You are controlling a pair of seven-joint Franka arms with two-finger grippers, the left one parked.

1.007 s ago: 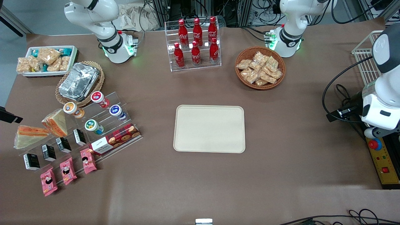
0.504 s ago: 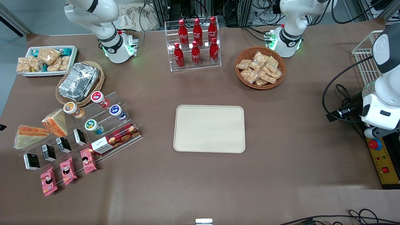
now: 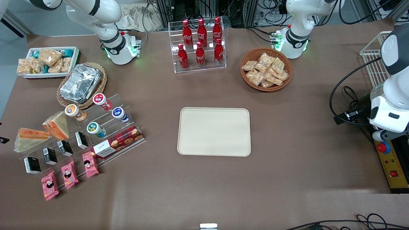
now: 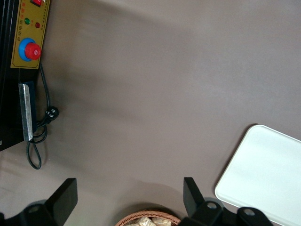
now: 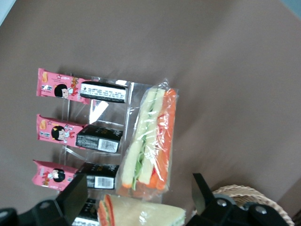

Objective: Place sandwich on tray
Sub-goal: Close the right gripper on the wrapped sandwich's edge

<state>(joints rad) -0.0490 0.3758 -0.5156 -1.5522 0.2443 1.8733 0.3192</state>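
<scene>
We see the sandwich [image 5: 149,141] in glossy clear wrap that crinkles. The tray [image 3: 214,131] looks smooth and matt, and our gripper [image 5: 136,200], hanging above the sandwich, has matt black fingers [image 5: 73,197].

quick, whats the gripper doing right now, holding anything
gripper: jaws open, holding nothing, hanging above the sandwich at the working arm's end of the table; the tray has nothing on it.
</scene>
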